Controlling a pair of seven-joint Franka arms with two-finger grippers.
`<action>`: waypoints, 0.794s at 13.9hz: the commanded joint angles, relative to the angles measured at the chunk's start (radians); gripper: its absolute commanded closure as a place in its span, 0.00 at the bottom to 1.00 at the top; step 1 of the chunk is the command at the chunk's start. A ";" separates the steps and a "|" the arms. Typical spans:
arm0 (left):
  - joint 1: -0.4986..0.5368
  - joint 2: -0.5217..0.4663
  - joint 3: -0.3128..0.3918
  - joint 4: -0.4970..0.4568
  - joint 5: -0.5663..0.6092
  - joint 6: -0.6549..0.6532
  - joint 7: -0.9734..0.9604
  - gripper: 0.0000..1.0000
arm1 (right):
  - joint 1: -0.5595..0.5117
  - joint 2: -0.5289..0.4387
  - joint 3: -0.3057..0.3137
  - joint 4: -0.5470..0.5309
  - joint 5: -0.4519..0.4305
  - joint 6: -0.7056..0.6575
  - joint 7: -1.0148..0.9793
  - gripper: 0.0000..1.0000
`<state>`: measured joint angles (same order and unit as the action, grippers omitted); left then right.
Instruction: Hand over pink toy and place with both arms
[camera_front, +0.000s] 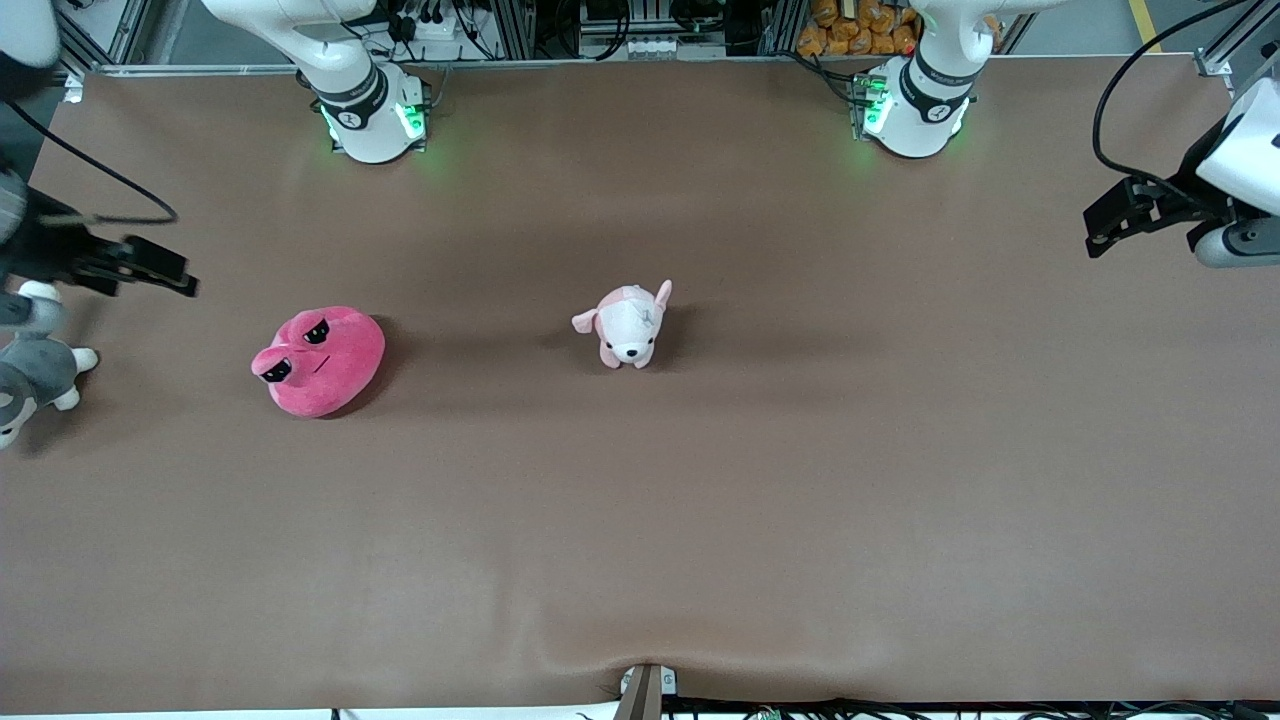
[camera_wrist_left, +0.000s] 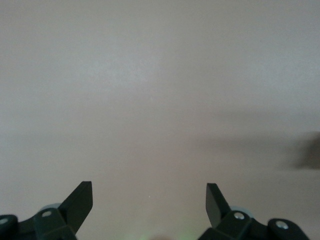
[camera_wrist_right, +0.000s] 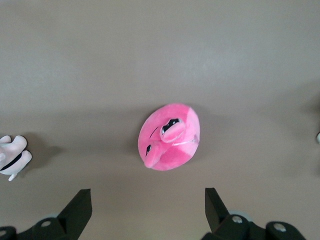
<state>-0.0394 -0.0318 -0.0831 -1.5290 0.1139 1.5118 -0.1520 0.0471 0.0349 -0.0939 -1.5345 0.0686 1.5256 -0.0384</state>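
The pink toy is a round hot-pink plush with two half-lidded black eyes. It lies on the brown table toward the right arm's end. It also shows in the right wrist view, ahead of the open fingers. My right gripper is open and empty, up in the air at the right arm's end of the table, beside the toy and apart from it; it shows in its own view too. My left gripper is open and empty over the left arm's end; its view shows only bare table.
A small pale pink-and-white puppy plush stands near the table's middle. A grey-and-white plush animal lies at the table's edge under the right arm; only a sliver of one white paw shows in the right wrist view. The brown table stretches wide.
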 joint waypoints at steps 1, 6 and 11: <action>-0.056 -0.056 0.066 -0.060 -0.025 -0.001 -0.072 0.00 | -0.033 -0.030 0.026 0.040 -0.019 -0.062 -0.043 0.00; -0.053 -0.031 0.071 -0.033 -0.022 -0.005 -0.087 0.00 | -0.050 -0.075 0.083 0.039 -0.088 -0.146 0.038 0.00; -0.056 -0.031 0.063 -0.022 -0.031 -0.007 -0.061 0.00 | -0.047 -0.098 0.083 0.024 -0.088 -0.154 0.049 0.00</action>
<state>-0.0838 -0.0584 -0.0256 -1.5610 0.0962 1.5106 -0.2289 0.0176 -0.0359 -0.0271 -1.4879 -0.0022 1.3743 -0.0072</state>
